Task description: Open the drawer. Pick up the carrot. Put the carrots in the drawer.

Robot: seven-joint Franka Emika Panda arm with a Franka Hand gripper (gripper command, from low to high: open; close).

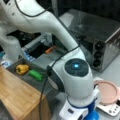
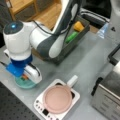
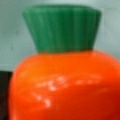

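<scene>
The carrot (image 3: pixel 62 85), glossy orange with a green top (image 3: pixel 61 27), fills the wrist view right in front of the camera. In a front view a bit of orange carrot (image 2: pixel 24 77) lies in a teal bowl (image 2: pixel 23 84) at the left. The gripper (image 2: pixel 25 78) is lowered straight onto it, below the blue wrist mount; its fingers are hidden. The dark-grey drawer (image 1: pixel 43 86) (image 2: pixel 79 35) stands pulled out from the bamboo-topped cabinet (image 1: pixel 17 97). It holds a yellow vegetable (image 1: pixel 22 68) (image 2: pixel 78 25) and a green one (image 1: pixel 35 74) (image 2: pixel 72 36).
A silver toaster oven (image 1: pixel 100 37) (image 2: pixel 107 97) stands at the side. A pink round plate (image 2: pixel 57 98) (image 1: pixel 108 91) rests on a white flat appliance (image 2: pixel 40 106) beside the bowl. The arm's elbow (image 1: pixel 75 75) hangs over the drawer. Something blue and white lies beyond the drawer.
</scene>
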